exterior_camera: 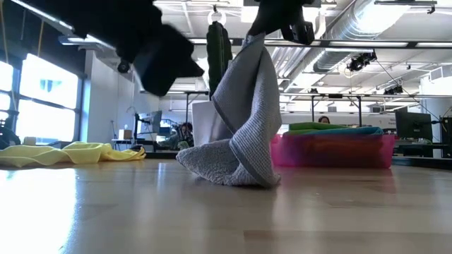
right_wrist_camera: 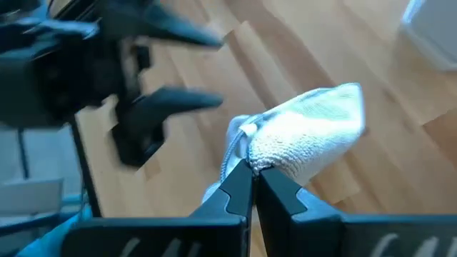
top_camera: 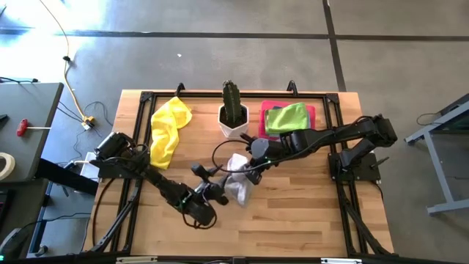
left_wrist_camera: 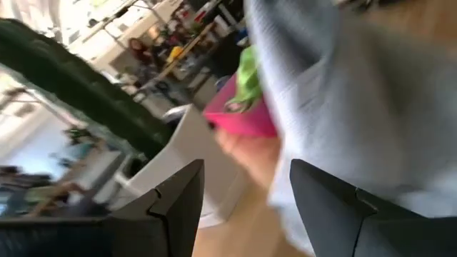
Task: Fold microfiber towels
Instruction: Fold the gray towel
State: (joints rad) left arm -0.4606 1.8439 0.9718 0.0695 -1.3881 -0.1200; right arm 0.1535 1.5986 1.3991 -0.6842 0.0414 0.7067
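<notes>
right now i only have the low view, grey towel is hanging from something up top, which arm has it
Observer: The right gripper has it, shut on a corner of the grey towel.
Operator: where's the other gripper
Observer: The left gripper is beside the towel, open, holding nothing.
Operator: is the towel off the table
Observer: No. From above, its lower part is bunched on the table near the middle.
Operator: what's on that pink tray
Observer: A green towel lies on the tray, with the cactus pot beside it and a yellow towel on the pot's other side.
</notes>
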